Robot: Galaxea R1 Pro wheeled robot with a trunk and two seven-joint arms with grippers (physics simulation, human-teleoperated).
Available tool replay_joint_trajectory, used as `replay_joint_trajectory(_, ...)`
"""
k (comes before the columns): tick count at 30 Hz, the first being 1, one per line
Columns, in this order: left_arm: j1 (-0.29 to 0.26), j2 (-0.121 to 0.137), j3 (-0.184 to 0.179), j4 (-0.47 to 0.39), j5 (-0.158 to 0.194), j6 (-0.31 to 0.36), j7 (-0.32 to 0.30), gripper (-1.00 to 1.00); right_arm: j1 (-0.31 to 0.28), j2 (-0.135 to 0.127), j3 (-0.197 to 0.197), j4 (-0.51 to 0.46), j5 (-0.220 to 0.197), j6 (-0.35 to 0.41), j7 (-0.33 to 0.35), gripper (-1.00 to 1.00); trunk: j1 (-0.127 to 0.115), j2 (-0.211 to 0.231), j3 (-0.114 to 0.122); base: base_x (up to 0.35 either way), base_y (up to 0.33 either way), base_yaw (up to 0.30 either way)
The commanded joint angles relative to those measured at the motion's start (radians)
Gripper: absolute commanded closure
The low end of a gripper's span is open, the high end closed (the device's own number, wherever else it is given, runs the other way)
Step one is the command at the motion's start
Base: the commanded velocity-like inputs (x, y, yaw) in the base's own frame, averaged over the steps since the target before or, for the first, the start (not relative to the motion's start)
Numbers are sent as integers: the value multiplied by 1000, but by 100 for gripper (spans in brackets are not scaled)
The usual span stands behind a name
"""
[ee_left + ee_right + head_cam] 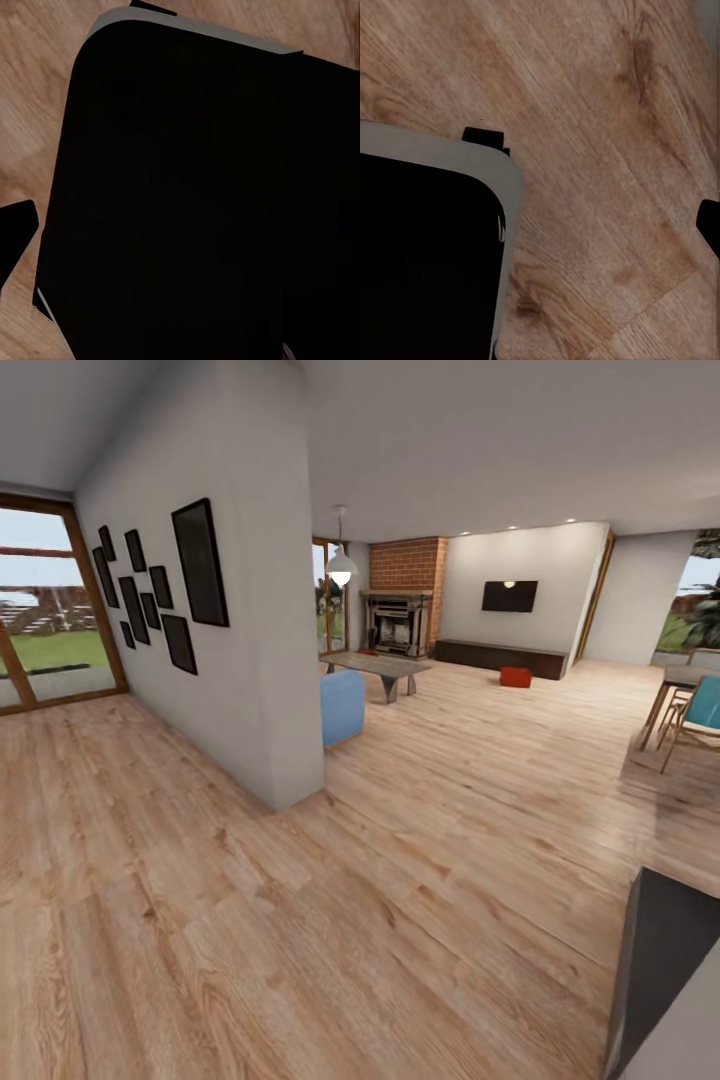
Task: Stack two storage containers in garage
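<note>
Looking down the living room toward a distant storage container

One orange-red storage container [515,677] sits on the wood plank floor [400,880] at about 1 o'clock, far off, just before the long low dark bench [500,657] under the wall TV [509,596], right of the brick fireplace [400,610]. Both wrist views face dark robot bodywork over planks; whether either pincer is open or closed cannot be told.

Far across the plank floor [420,880], too small to show a rim or an open top: one orange-red container [515,677]. Partly hidden behind the white wall corner [280,690]: a blue seat [343,706]. Cut by the edge: a teal chair [700,712].
</note>
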Motion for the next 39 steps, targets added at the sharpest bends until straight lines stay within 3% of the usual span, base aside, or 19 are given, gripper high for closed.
replay_joint_trajectory(1,0,0,0,-1,5,-1,1,-100,-1,0,9,2,-2,-4,-3,-100,1,0,-1,322,0,0)
replay_joint_trajectory(39,0,2,0,-2,5,7,1,-100,-2,0,5,2,-6,5,-9,-100,1,0,-1,322,0,0)
